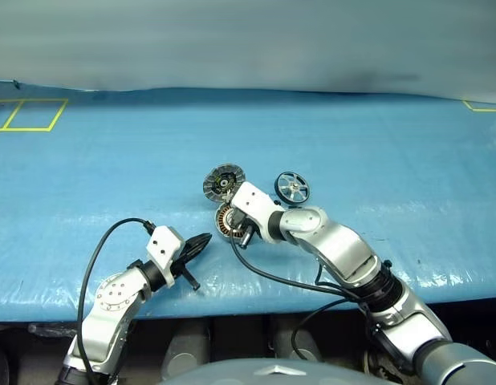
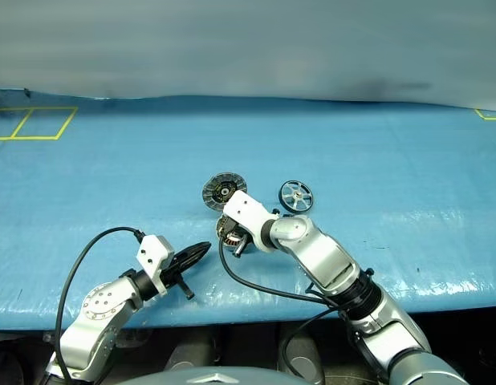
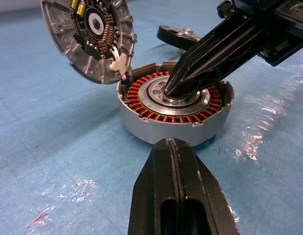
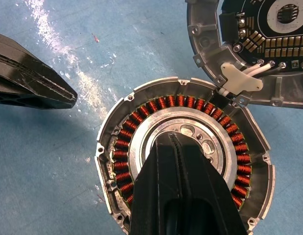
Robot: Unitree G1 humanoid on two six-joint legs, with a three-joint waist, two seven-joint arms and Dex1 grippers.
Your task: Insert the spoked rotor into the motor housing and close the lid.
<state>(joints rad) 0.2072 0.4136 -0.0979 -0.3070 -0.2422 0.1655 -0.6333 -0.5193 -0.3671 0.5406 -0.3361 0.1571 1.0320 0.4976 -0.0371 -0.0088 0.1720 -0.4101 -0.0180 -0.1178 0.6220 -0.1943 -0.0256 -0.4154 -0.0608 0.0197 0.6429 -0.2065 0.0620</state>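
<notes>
Left gripper (image 1: 201, 241) clenched, empty, at housing's 7 o'clock. Right gripper (image 3: 177, 89) clenched, tips on motor housing (image 3: 141, 125) centre. Lid (image 1: 223, 183) hinged open at 12; spoked rotor (image 1: 292, 188) at 2.

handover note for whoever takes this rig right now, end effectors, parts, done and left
Left end effector: shut, empty, low over the blue table, beside the motor housing.
Right end effector: shut, empty, tips in the housing's silver centre.
Lid: hinged open, standing up behind the housing.
Spoked rotor: on the table beyond the right arm, apart from the housing.
Done: lid open.
Left: pick up rotor, seat it, close lid.
</notes>
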